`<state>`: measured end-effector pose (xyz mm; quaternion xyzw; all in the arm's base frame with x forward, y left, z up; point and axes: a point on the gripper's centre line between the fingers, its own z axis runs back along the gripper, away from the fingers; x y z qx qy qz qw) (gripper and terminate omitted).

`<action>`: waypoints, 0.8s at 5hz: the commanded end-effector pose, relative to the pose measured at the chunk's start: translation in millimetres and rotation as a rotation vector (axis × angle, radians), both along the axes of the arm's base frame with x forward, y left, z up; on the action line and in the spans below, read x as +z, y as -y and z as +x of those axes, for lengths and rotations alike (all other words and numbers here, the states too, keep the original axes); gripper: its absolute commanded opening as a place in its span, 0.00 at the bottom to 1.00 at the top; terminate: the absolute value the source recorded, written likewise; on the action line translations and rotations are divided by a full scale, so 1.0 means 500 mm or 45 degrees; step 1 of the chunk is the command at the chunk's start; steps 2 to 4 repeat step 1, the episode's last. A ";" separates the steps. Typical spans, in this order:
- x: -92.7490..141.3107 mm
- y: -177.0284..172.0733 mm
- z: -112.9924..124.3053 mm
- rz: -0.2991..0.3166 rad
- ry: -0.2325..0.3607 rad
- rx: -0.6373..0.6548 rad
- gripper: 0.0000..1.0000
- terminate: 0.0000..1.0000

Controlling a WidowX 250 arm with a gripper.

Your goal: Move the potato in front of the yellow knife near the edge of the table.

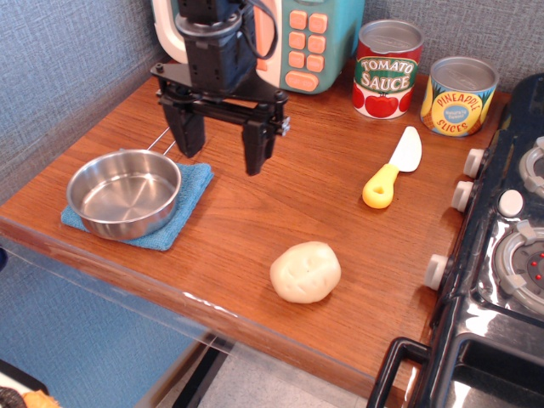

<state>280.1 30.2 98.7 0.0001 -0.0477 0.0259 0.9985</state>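
Observation:
The pale cream potato lies on the wooden table near its front edge. The yellow knife lies behind it to the right, its white blade pointing to the back. My gripper is open and empty, raised above the table to the back left of the potato, well apart from it, beside the pan.
A steel pan sits on a blue cloth at the left. A tomato sauce can and a pineapple can stand at the back. A toy microwave is behind my arm. A black toy stove fills the right side.

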 end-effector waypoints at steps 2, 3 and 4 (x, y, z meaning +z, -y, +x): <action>0.036 -0.015 -0.004 0.004 0.057 -0.002 1.00 1.00; 0.036 -0.015 -0.004 0.004 0.057 -0.002 1.00 1.00; 0.036 -0.015 -0.004 0.004 0.057 -0.002 1.00 1.00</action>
